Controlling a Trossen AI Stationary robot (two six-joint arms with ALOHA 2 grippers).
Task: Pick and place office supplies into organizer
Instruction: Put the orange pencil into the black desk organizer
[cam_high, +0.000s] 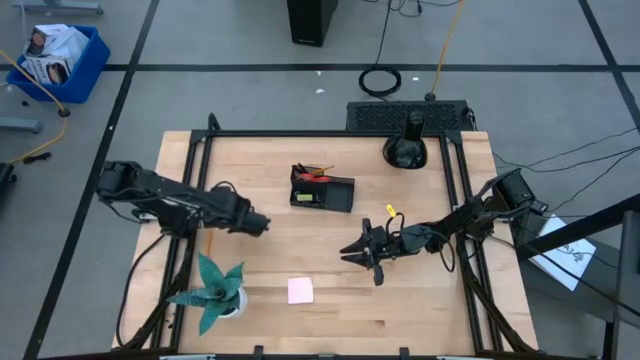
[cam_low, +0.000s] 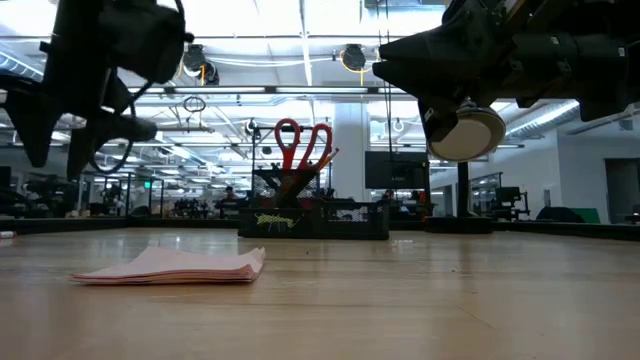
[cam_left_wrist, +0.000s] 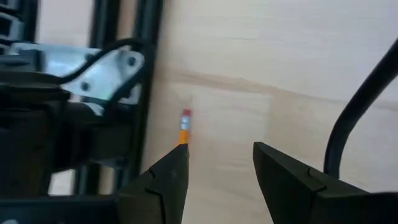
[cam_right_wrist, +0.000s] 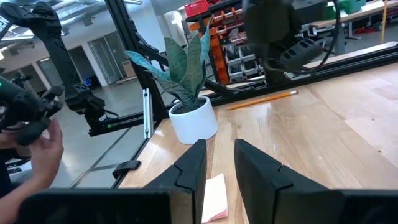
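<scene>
Office supplies sit scattered across the bench, and the black organizer (cam_high: 322, 190) stands a little back of the middle, toward the far edge. Red-handled scissors (cam_low: 303, 143) and orange pencils poke up out of its taller section, clear in the low view. Out near the front edge lies the pink sticky-note pad (cam_high: 300, 290), flat on the wood, well apart from the organizer. An orange pencil (cam_high: 210, 242) lies by the left edge, just beside the frame rail, and the left wrist view catches its eraser end (cam_left_wrist: 185, 127) on the wood.

Left gripper (cam_high: 258, 224) hovers over the left half of the bench, near that pencil; its fingers (cam_left_wrist: 166, 180) stand partly apart with nothing between them. Right gripper (cam_high: 352, 251) hangs off the bench right of the middle, pointing toward the left edge; its fingers (cam_right_wrist: 189, 168) are close together with a narrow gap, gripping nothing, the pad showing on the wood beyond them. A small yellow piece (cam_high: 391, 211) rests near the right arm. The teal potted plant (cam_high: 213, 290) stands at the front left corner, the round black object (cam_high: 405, 148) at the far right.
</scene>
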